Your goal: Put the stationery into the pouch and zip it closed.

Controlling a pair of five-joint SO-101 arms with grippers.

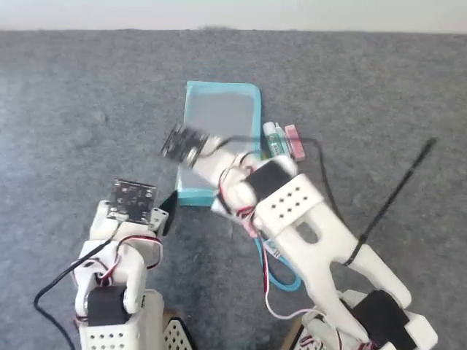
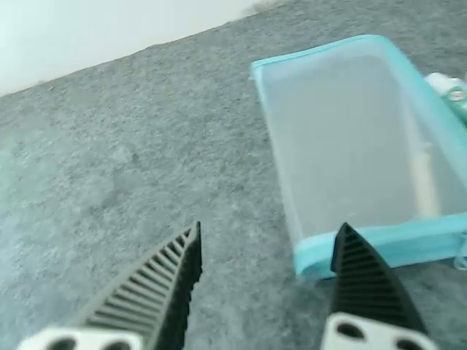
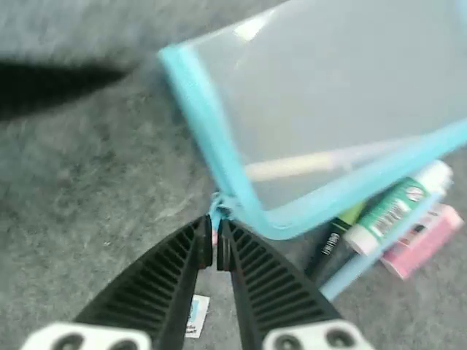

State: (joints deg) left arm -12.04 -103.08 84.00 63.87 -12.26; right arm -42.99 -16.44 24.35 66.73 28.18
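The translucent pouch [image 1: 219, 117] with teal edging lies flat in the middle of the grey mat, and a pale stick [image 3: 306, 165] shows inside it. In the right wrist view my right gripper [image 3: 217, 244] is shut on the zipper pull [image 3: 217, 211] at the pouch's corner. Beside that corner lie a green-and-white glue stick [image 3: 390, 211], a pink eraser [image 3: 423, 244], a dark pen [image 3: 330, 248] and a blue pen [image 3: 365, 270]. My left gripper [image 2: 268, 244] is open just short of the pouch's [image 2: 350, 138] near end, with one fingertip [image 2: 349, 248] by the teal corner.
The right arm [image 1: 292, 208] covers the pouch's near right part in the high view. A teal cable loop [image 1: 281, 277] lies on the mat and a black strip sticks out from the right arm. A pale wall [image 1: 233, 13] borders the far edge.
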